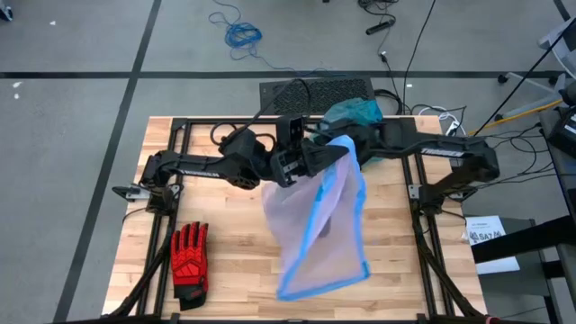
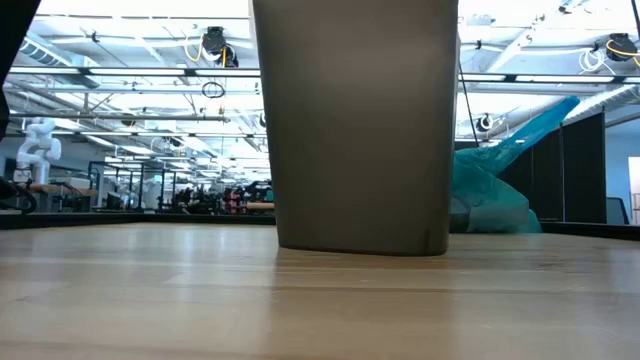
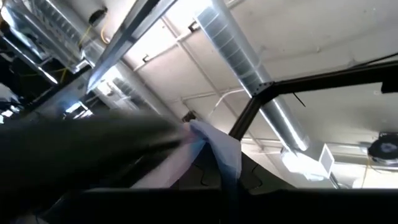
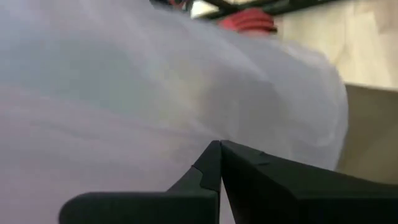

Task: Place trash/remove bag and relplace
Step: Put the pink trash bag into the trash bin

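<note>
from above i see the lilac bag (image 1: 319,229) hanging long, its axis running from the grippers down toward the table's (image 1: 225,261) near edge, blue rim lowest. left gripper (image 1: 292,162) and right gripper (image 1: 337,151) meet at its top corner; both are shut. the teal bag (image 1: 353,112) lies crumpled at the far edge, behind the bin (image 2: 355,120).

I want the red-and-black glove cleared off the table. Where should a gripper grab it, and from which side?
Grip the red-and-black glove across its black cuff end, coming straight down from above. It lies flat on the wooden table, fingers toward the arms' bases; the narrower cuff likely fits between two fingers better. The right gripper is nearer.
</note>
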You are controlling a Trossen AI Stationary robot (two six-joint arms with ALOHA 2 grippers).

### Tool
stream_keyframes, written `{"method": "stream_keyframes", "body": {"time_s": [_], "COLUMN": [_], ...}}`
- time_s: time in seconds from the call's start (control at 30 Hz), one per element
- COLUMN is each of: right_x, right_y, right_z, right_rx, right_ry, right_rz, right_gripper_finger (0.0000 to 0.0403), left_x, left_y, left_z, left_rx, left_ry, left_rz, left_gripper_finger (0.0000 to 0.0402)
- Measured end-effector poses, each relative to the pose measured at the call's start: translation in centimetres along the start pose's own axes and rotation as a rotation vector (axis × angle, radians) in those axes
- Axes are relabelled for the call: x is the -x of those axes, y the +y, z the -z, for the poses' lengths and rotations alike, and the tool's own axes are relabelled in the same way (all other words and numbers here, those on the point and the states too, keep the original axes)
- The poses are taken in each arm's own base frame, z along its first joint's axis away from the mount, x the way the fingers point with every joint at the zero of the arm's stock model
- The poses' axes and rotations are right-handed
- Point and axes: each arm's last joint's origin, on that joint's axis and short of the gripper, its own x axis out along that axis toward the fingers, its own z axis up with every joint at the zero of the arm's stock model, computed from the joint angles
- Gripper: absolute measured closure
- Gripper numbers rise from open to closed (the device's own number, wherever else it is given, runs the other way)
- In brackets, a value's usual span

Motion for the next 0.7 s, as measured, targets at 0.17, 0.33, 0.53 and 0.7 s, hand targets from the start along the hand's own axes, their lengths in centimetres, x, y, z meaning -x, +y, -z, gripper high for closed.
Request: {"method": "stream_keyframes", "body": {"time_s": [0.17,0.33,0.53,0.7], "right_x": [-2.2,-4.0,-4.6,-1.1], "right_y": [-1.3,-2.5,-3.0,-1.3], "right_z": [0.8,2.0,4.2,3.7], "right_rx": [-0.067,-0.118,-0.201,-0.209], "right_ry": [0.110,0.198,0.304,0.201], "right_rz": [0.044,0.080,0.096,0.158], "right_gripper_finger": [0.0403,0.0403,0.0403,0.0403], "left_x": [0.0,0.1,0.2,0.1], "left_y": [-0.6,-1.5,-0.8,-1.8], "left_z": [-0.1,-0.6,0.2,-0.5], "left_rx": [-0.035,-0.062,-0.031,-0.010], "left_ry": [0.027,0.056,0.162,0.128], "left_rz": [0.037,0.041,-0.044,0.007], "left_gripper_finger": [0.0402,0.0402,0.0401,0.0402]}}
